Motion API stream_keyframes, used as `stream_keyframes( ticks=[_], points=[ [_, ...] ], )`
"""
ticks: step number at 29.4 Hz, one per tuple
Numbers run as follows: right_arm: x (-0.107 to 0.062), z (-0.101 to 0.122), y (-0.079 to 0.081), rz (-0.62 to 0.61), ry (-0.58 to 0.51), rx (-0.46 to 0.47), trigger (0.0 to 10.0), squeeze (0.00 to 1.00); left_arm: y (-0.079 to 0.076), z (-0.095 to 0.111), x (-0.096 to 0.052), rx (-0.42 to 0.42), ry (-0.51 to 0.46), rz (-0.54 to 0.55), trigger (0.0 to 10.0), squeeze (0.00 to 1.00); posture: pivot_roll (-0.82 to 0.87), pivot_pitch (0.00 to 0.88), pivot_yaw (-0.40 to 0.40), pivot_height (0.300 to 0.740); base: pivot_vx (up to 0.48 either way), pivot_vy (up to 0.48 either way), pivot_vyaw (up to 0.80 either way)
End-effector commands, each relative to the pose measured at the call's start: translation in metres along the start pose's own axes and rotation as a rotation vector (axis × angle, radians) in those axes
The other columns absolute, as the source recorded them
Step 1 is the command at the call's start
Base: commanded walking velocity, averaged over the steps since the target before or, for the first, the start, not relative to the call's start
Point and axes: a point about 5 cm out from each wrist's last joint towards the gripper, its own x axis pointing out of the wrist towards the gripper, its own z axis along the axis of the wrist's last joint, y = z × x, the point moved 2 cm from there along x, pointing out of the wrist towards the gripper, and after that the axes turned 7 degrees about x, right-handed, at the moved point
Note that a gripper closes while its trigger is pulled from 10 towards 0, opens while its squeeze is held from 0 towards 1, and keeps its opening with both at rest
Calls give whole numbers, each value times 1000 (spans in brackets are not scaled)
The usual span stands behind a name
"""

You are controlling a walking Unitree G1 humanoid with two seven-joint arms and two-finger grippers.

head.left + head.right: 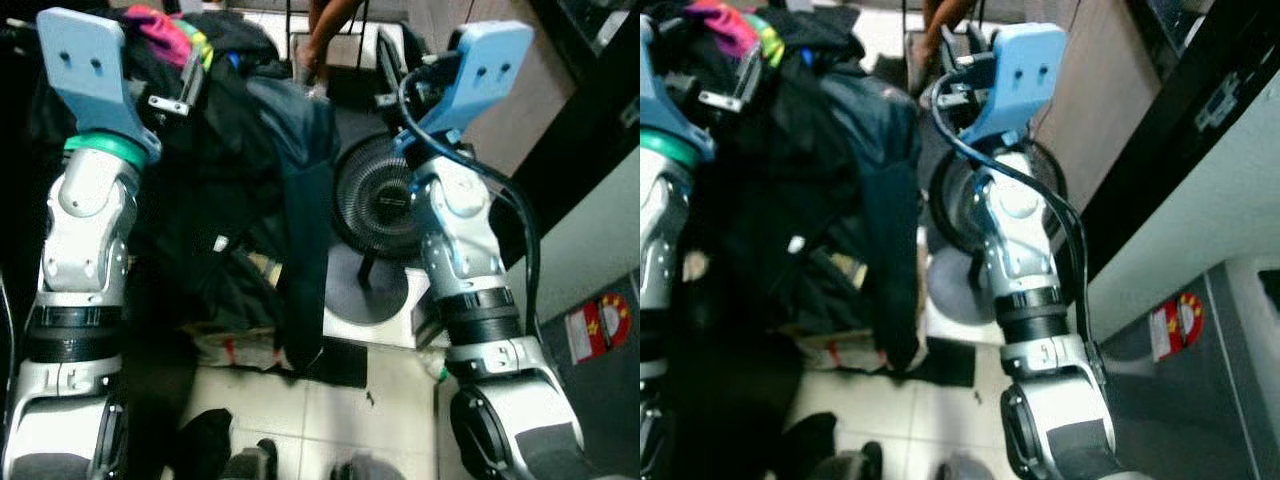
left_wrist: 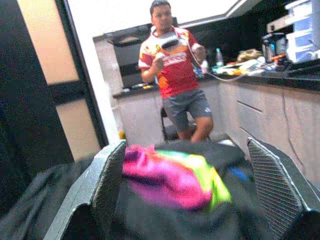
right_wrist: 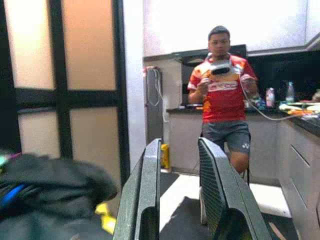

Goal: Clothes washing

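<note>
While the dark clothes (image 1: 240, 180) lie bundled between both raised arms, the left gripper (image 2: 190, 200) holds nothing, with fingers spread wide around the pile. The right gripper (image 3: 182, 195) beside it is narrow and empty. Washing seems barely begun: nothing is loaded yet, and a person (image 3: 223, 95) stands beyond.

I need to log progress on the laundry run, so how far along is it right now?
Early stage. Done: a pile of dark clothes with a pink and green garment on top has been gathered. In hand: the left claw is open around the top of that pile, not carrying it; the right claw is nearly closed on nothing, beside the floor fan. Left: no washing machine is in sight, so loading and washing remain.
</note>
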Motion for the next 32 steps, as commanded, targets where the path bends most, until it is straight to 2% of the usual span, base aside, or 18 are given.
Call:
stream_keyframes(
  ticks=[1, 4, 25, 26, 30, 32],
  points=[
    [-1, -1, -1, -3, 4, -1, 10000, 0, -1, 0, -1, 13, 1, -4, 10000, 0, 128, 66, 27, 740, 465, 0, 556],
    [-1, -2, -2, -10, 10, -15, 10000, 0, 0, 0, -1, 12, 2, -1, 10000, 0, 128, 66, 27, 740, 446, 0, 719],
    [-1, -2, -1, -6, 5, 8, 10000, 0, -1, 0, -2, 19, 1, -10, 10000, 0, 128, 71, 28, 740, 0, 0, 0],
    [0, 3, 7, 45, -14, 18, 10000, 0, -6, -3, -3, 30, 26, -67, 10000, 0, 128, 77, 29, 740, 0, 0, 0],
    [1, 9, 18, 106, -35, 23, 10000, 0, -15, -8, -6, 28, 52, -144, 10000, 0, 128, 77, 29, 740, 0, 0, 0],
    [1, 9, 19, 110, -34, 23, 10000, 0, -15, -8, -6, 30, 51, -149, 10000, 0, 128, 77, 29, 740, 0, 0, 0]
  ],
)
